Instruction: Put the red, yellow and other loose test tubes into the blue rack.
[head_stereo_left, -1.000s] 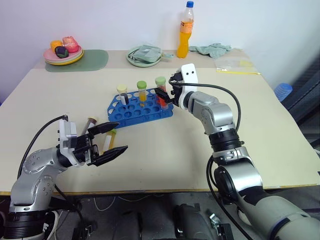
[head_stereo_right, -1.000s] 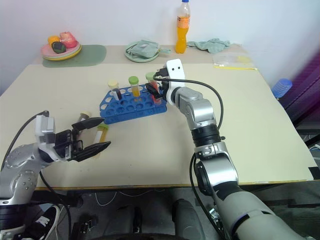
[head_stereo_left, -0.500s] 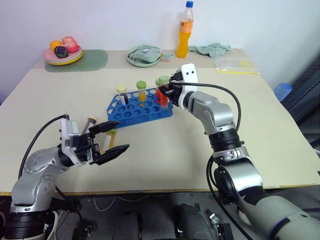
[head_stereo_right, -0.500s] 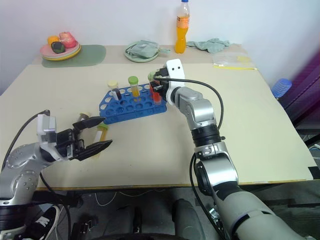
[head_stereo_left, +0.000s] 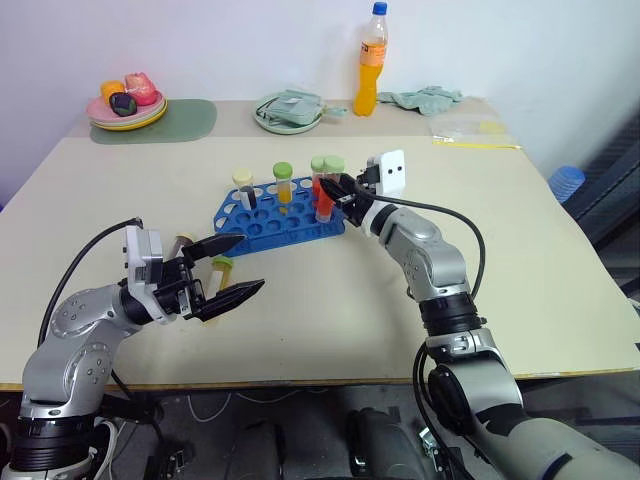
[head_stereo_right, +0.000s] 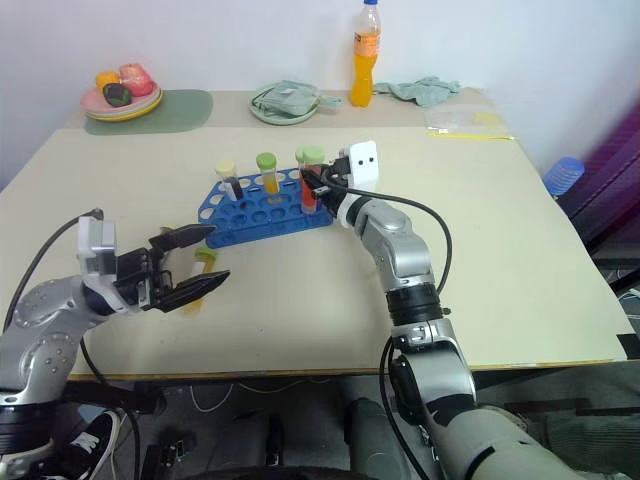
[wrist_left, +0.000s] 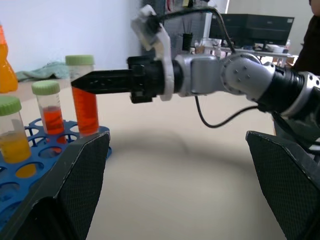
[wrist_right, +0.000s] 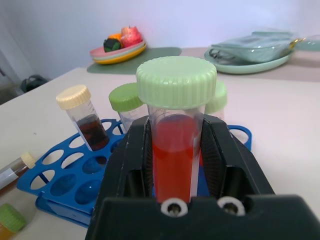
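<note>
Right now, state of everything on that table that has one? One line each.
Right gripper: jaws shut on the red tube, at the rack.
Red tube: capped, upright, lower end just above the rack.
Left gripper: jaws open, empty.
Blue rack: three capped tubes upright, most holes free.
Loose yellow tube: lying on the table between the open jaws.
Loose dark tube: lying beside it.
Orange bottle: capped, upright.

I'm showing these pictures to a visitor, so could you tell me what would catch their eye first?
Most striking is the right end effector, shut on a green-capped red tube at the near right end of the blue rack in the middle of the table. Nearer the robot, the left end effector is open over two loose tubes lying on the table.
</note>
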